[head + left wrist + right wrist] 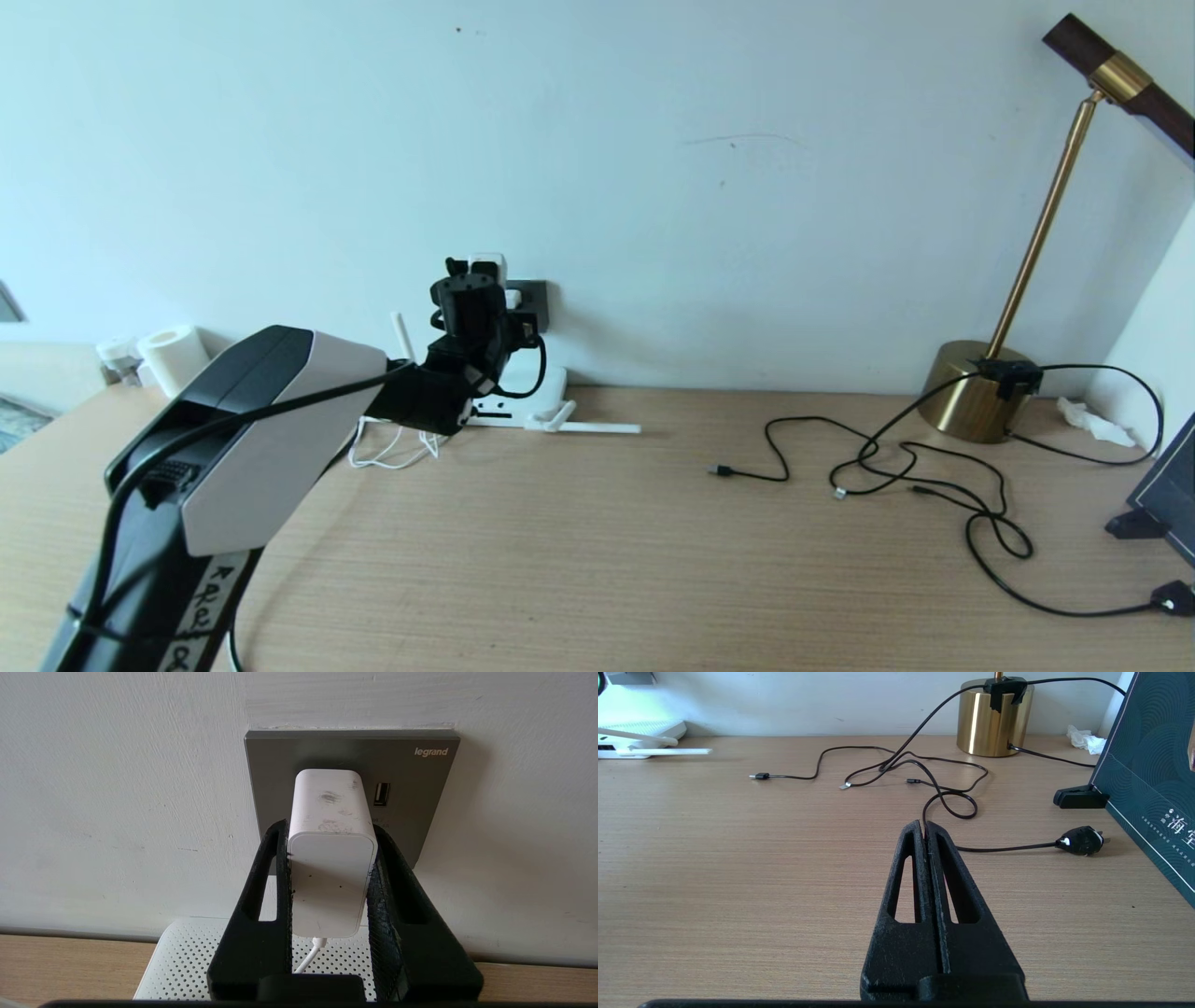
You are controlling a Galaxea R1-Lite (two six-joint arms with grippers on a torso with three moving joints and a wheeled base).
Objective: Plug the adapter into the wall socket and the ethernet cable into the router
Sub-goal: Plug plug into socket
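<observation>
Far left back corner of the tabletop: white paper roll by the wall. Left arm reaches from the near left edge toward the back edge. Left gripper is raised at the wall, fingers set narrow and clamped on both sides of the adapter. Adapter is white, its far end against the wall socket, the dark grey plate on the wall above the back edge; whether its pins are fully in I cannot tell. Thin white cord hangs from the adapter's near end, with loops of it lying on the tabletop left of the router. Router lies flat at the back edge just under the socket, white with a perforated top; one antenna lies flat on the tabletop pointing right, another stands upright behind the arm.

Middle of the tabletop: bare wood.

Right half: tangle of thin black cables with small connectors, one end pointing toward the centre. Brass lamp base at the back right, a black clip on it. Crumpled tissue near the back right corner. Black plug near the right edge. Dark framed board leans at the right edge.

Right gripper hovers low over the near right part, fingers pressed together, holding nothing. Ethernet cable cannot be picked out for sure.
</observation>
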